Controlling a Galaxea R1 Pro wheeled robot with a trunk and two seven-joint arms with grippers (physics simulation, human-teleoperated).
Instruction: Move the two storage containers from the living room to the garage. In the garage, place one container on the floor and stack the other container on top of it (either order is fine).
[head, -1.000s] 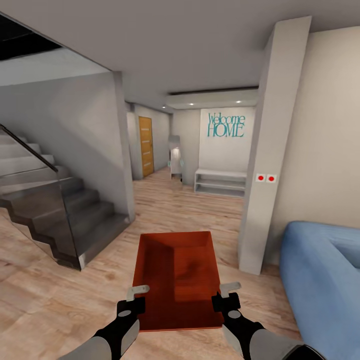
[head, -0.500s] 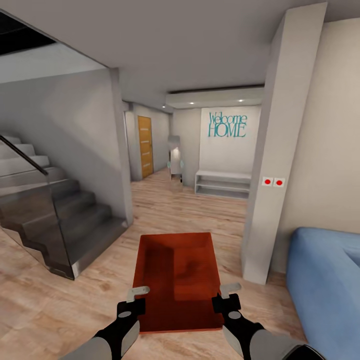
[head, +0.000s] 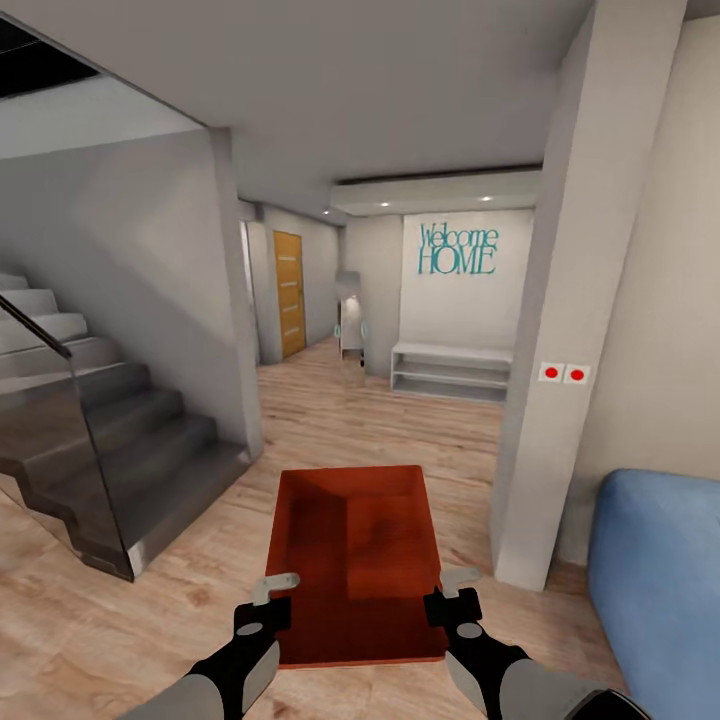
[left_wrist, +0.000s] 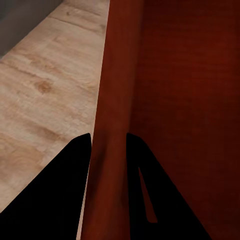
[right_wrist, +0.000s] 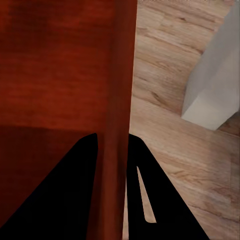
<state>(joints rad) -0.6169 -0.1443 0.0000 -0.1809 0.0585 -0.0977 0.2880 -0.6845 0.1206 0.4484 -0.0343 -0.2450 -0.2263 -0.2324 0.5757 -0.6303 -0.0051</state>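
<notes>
An orange-red storage container (head: 355, 560) hangs level in front of me over the light wood plank floor (head: 370, 420). My left gripper (head: 272, 600) is shut on its left wall (left_wrist: 112, 115), one finger on each side of the thin wall. At the opposite side, my right gripper (head: 450, 595) is shut on the right wall (right_wrist: 117, 100) in the same way. The container is empty and has no lid.
A dark staircase (head: 110, 440) with a glass railing rises at the left. A pale pillar (head: 560, 330) stands close at the right, with a blue sofa (head: 655, 580) to the right of it. Ahead, a hallway leads to a white shelf (head: 450, 370) and an orange door (head: 289, 293).
The whole view has moved forward: the staircase, pillar and sofa have slid outward and grown. The container and both grippers keep their places in the view.
</notes>
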